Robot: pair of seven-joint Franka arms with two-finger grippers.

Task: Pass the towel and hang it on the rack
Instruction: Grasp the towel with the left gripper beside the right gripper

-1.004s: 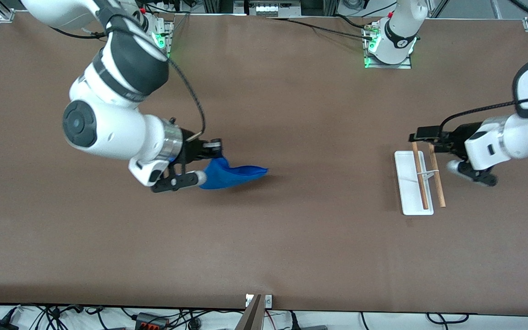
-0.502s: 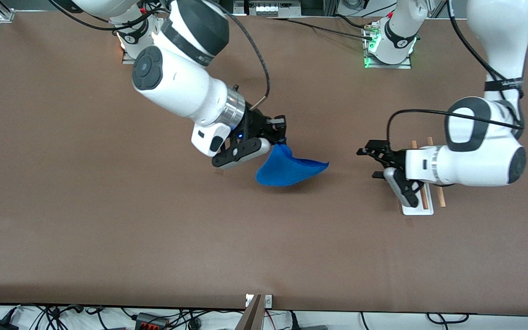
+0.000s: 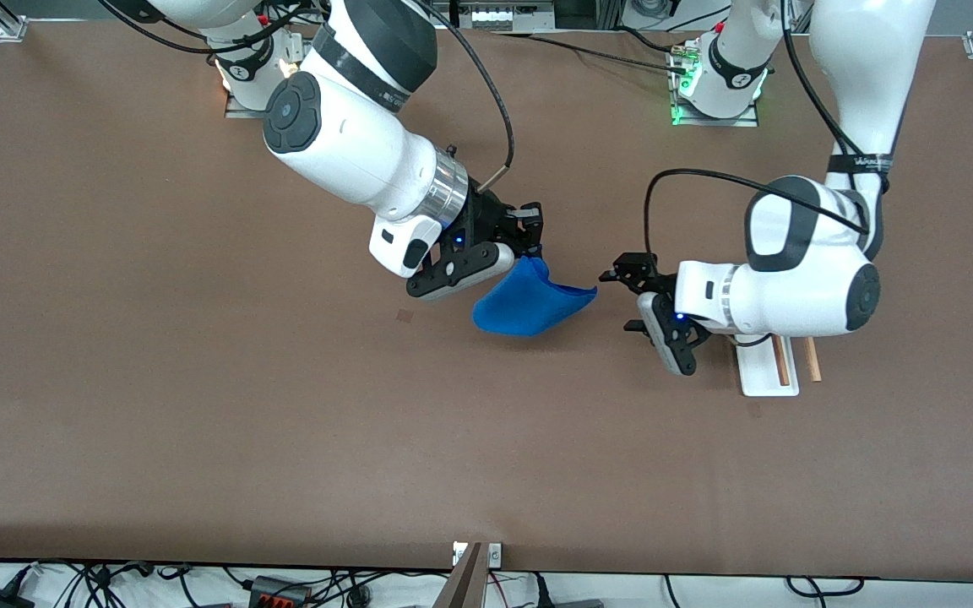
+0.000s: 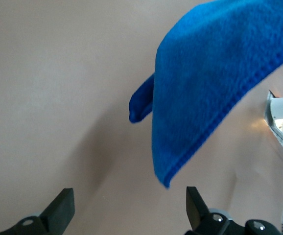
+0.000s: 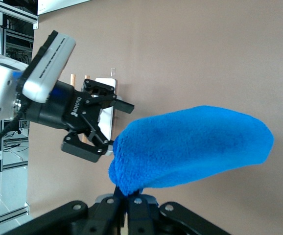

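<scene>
blue towel (image 3: 533, 300): clamped in right gripper (image 3: 529, 245), over table (image 3: 199, 422)
left gripper (image 3: 622, 297): jaws spread, beside towel
rack (image 3: 769, 371): under left arm

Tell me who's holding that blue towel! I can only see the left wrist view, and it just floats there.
Observer: The right end effector is shut on one end of the blue towel, holding it up over the table.
Operator: Where's the rack? I can't find it.
Observer: The rack stands toward the left arm's end of the table, mostly hidden under the left arm. The open left end effector is between it and the towel.
</scene>
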